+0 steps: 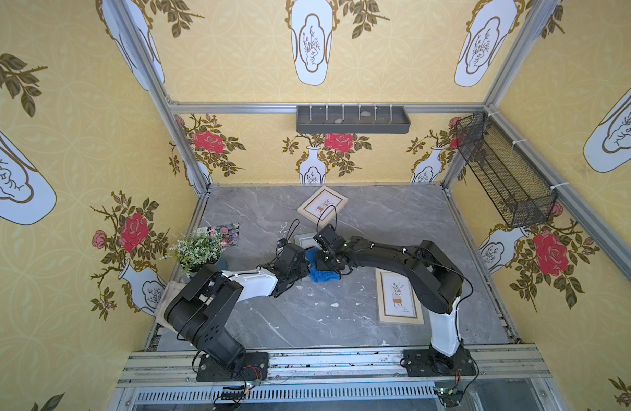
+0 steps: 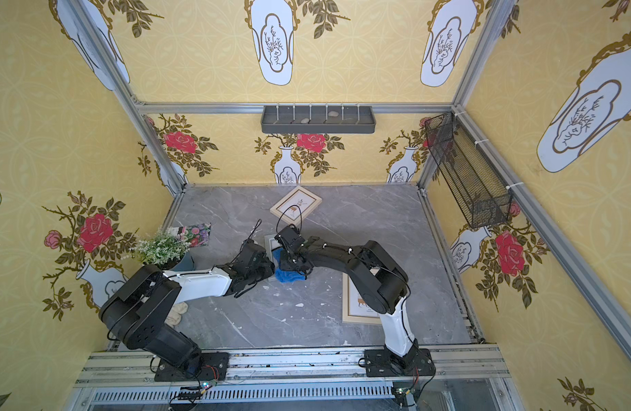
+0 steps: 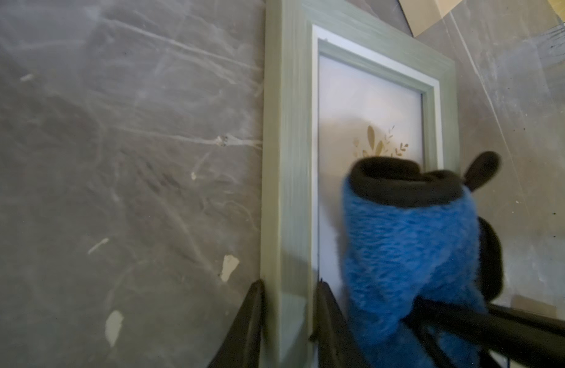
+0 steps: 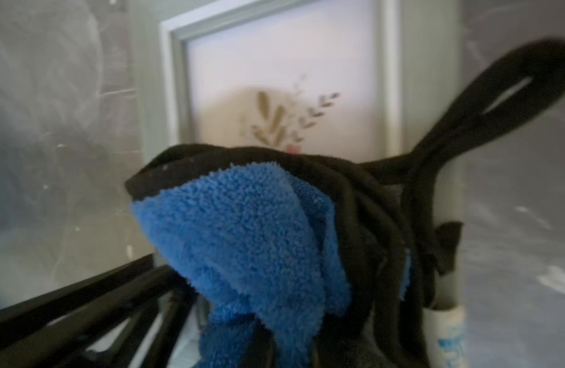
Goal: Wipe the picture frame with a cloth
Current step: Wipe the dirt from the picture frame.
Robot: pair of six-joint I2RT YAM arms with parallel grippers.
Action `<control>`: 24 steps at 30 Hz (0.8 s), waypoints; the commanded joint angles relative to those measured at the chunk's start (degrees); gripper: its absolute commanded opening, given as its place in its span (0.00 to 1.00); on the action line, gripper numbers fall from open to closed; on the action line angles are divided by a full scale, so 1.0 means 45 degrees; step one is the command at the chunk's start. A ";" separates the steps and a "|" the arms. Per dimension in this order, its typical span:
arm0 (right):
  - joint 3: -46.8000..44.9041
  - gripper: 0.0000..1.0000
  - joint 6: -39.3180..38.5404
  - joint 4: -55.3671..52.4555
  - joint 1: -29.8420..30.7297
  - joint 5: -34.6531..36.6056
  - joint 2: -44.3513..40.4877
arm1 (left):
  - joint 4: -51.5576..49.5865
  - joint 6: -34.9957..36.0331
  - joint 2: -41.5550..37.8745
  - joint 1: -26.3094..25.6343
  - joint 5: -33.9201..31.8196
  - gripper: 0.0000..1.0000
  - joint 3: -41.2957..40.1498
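Clamping cloth (image 3: 408,248) over picture frame (image 3: 287,159)

The picture frame (image 3: 284,191) lies flat in the middle of the table (image 1: 395,220), the cloth (image 1: 324,277) over its near end. A second frame (image 1: 322,206) lies behind it by the back wall (image 1: 257,156), a third frame (image 1: 399,302) to its right, nearer the front. At the left edge stands a plant (image 1: 196,247), a card (image 1: 226,233) just behind it, a glove (image 2: 176,313) before it.
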 commanded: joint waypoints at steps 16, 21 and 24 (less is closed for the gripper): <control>-0.0529 0.07 -0.0018 -0.0799 -0.0145 -0.0202 -0.0255 | -0.4558 0.0157 0.0497 0.0014 0.0233 0.21 -0.0288; -0.0094 0.06 -0.0141 -0.0892 -0.0219 -0.0277 -0.0141 | -0.4598 0.0184 0.0480 0.0014 0.0251 0.21 -0.0307; -0.0984 0.06 -0.0269 -0.0943 -0.0943 -0.0100 -0.0796 | -0.4497 0.0175 0.0458 0.0014 0.0218 0.21 -0.0409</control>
